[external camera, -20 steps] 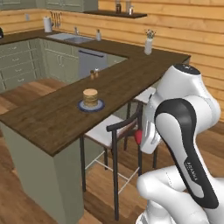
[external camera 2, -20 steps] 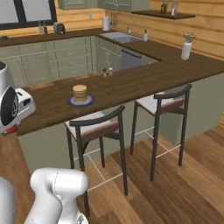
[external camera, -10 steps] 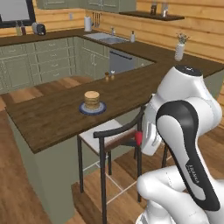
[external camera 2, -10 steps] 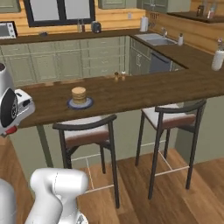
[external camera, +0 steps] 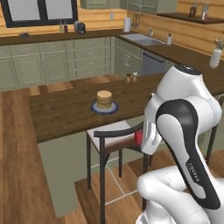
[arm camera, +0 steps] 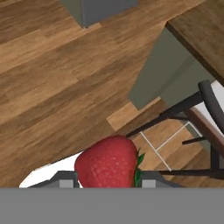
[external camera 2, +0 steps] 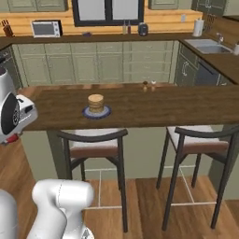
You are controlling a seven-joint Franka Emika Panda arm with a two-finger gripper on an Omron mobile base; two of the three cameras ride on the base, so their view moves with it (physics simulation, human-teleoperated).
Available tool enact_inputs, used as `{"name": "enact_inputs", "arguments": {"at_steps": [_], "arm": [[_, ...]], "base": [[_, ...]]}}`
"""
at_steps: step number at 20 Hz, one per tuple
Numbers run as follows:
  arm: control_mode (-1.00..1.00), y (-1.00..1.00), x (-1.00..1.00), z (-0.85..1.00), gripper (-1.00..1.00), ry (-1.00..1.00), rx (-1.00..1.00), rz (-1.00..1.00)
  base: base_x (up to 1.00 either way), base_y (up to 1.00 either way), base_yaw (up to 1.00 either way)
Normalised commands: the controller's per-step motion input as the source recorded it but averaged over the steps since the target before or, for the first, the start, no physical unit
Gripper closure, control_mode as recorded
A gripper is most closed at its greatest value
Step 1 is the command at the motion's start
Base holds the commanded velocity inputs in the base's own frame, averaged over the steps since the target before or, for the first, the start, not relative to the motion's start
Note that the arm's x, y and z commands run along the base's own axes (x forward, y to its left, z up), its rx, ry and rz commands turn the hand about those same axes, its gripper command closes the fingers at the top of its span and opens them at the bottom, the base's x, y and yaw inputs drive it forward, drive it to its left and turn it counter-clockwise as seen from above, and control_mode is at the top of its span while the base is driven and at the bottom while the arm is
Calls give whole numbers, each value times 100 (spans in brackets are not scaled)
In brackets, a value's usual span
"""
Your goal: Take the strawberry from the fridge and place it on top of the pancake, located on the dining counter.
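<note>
Hand view: gripper (arm camera: 107, 183) clamped on strawberry (arm camera: 107, 162), above floor.

The base has swung round the dining counter (external camera: 65, 113): the pancake (external camera: 104, 99) now sits a little closer to the middle of the view, window behind it

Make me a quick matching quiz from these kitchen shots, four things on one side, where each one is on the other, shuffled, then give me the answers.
Things:
1. bright red strawberry
2. stack of round tan-brown pancakes
3. round blue-grey plate
4. dark-framed stool with a pale seat

Places:
A. on the wooden floor, tucked under the counter edge
B. lying on the long dark brown wooden dining counter
C. between the tips of the tool
D. sitting on the plate

Pairs: 1-C, 2-D, 3-B, 4-A
</note>
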Motion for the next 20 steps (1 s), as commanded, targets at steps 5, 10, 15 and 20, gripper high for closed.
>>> {"name": "enact_inputs", "arguments": {"at_steps": [5, 10, 15, 20], "arm": [[100, 0, 0, 0, 100, 0, 0, 0], [100, 0, 0, 0, 100, 0, 0, 0], [100, 0, 0, 0, 100, 0, 0, 0], [100, 0, 0, 0, 100, 0, 0, 0]], "base": [[7, -67, 32], [27, -25, 11], [40, 0, 8], [41, 0, 13]]}}
